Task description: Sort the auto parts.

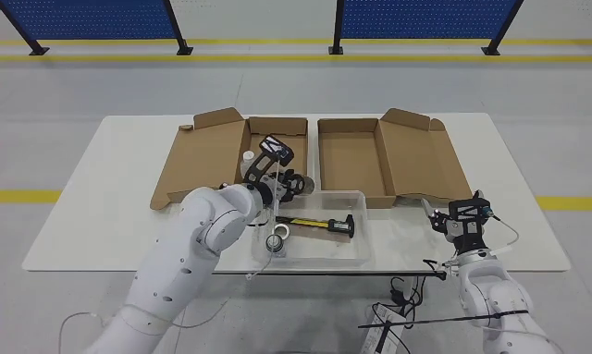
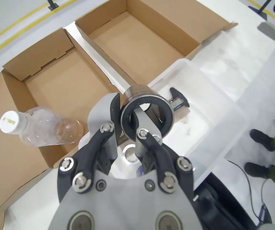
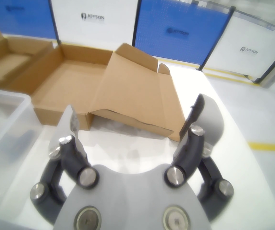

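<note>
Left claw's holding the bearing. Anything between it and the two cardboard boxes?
Nothing visible. The left claw grips the bearing by the clear bin's far edge, with open air to both boxes. A plastic bottle stands in the left box, beside bare floor; the right box shows bare floor.

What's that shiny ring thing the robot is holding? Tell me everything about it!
It's a short, hollow metal cylinder, silvery outside with a black ring round its open end and tiny ridges inside. Probably a bearing. The left gripper pinches its wall, one finger inside the hole, one outside. It is off the table, near where the left cardboard box meets the clear bin.
</note>
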